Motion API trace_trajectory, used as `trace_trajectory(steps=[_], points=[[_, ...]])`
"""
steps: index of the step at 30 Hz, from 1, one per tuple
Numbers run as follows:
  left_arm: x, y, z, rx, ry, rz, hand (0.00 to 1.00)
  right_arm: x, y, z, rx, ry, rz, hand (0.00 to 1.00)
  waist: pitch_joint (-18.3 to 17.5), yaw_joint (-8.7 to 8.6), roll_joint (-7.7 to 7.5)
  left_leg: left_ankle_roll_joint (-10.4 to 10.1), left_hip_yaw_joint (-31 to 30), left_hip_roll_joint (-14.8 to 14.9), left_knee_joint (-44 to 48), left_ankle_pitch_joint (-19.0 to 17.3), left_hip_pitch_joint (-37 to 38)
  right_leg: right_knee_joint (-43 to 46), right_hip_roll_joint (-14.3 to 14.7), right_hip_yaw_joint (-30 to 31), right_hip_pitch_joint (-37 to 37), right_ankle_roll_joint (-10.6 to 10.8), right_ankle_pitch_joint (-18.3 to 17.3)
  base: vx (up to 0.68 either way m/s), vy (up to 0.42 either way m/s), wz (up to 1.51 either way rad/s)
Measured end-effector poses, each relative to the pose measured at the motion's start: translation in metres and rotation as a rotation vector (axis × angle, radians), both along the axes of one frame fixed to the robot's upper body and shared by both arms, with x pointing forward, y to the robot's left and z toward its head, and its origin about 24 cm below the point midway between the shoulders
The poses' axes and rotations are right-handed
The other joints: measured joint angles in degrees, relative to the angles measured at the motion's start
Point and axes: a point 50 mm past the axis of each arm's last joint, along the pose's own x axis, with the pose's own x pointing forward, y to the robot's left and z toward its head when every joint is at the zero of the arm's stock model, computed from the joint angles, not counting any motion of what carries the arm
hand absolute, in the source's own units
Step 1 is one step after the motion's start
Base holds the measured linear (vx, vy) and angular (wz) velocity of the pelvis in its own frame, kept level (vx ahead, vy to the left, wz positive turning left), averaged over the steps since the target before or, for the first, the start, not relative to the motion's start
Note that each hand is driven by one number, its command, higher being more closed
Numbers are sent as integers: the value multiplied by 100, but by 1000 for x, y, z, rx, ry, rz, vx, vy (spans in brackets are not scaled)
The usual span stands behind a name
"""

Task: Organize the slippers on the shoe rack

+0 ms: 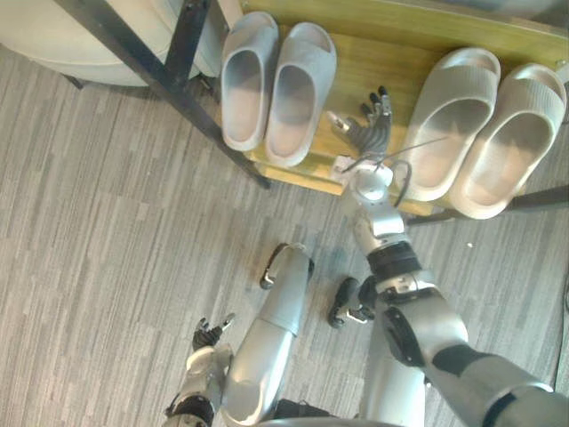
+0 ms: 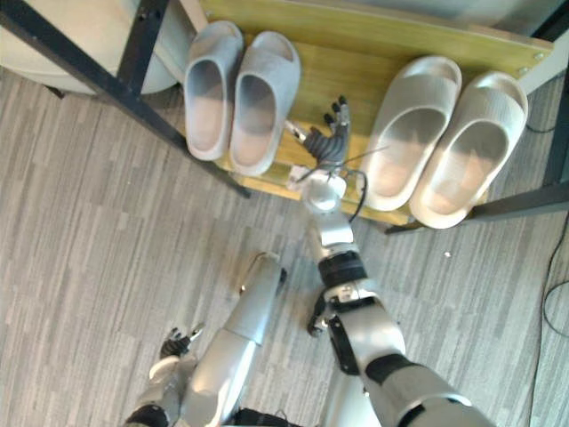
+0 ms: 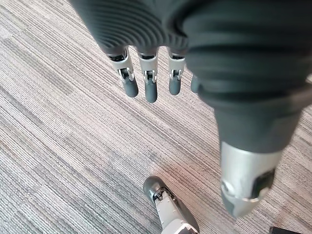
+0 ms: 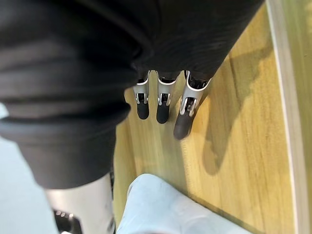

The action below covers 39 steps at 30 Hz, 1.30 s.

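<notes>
A pale grey pair of slippers (image 1: 300,89) lies side by side at the left of the wooden rack shelf (image 1: 364,62). A beige ribbed pair (image 1: 453,120) lies at its right. My right hand (image 1: 370,127) hovers over the bare wood between the two pairs, open and holding nothing. In the right wrist view its fingers (image 4: 163,105) hang above the shelf, with the edge of a pale slipper (image 4: 161,204) close by. My left hand (image 1: 209,336) hangs low over the carpet, its fingers (image 3: 148,83) relaxed and empty.
A black metal bar of the rack frame (image 1: 160,71) runs slantwise past the left pair. Behind it at the far left sits a white rounded object (image 1: 71,44). Grey striped carpet (image 1: 107,222) lies in front of the rack.
</notes>
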Motion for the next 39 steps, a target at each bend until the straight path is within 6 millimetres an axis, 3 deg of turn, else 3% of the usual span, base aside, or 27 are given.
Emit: trace_trajectory(steps=[2, 8, 15, 26, 39], points=[[0, 0, 0, 1, -1, 0, 0, -4, 1, 0, -1, -15, 11, 0, 10, -5, -19, 0, 6, 13, -4, 0, 0, -19, 11, 6, 3, 20, 11, 17, 35, -5], [1, 10, 3, 22, -10, 11, 0, -11, 17, -9, -7, -19, 92, 0, 77, -75, -278, 2, 35, 26, -34, 2, 19, -21, 13, 35, -3, 21, 11, 2, 5, -1], [1, 16, 4, 21, -19, 39, 0, -14, 28, -9, -43, -31, 150, 0, 141, -79, -390, 2, 32, 27, -39, 2, 15, -21, 13, 29, -7, 23, 9, 0, 0, 0], [2, 17, 5, 19, -25, 32, 0, -14, 29, -5, -63, -52, 149, 0, 177, -53, -455, 2, 25, 21, -37, 1, -32, -20, 4, 17, -43, 26, 7, 0, 0, 0], [2, 16, 4, 14, -26, 31, 0, -5, 41, 15, -86, -69, 158, 0, 181, 51, -448, 1, -20, -59, 26, 3, -124, 60, -68, -29, -104, 81, -28, 10, 8, 2]])
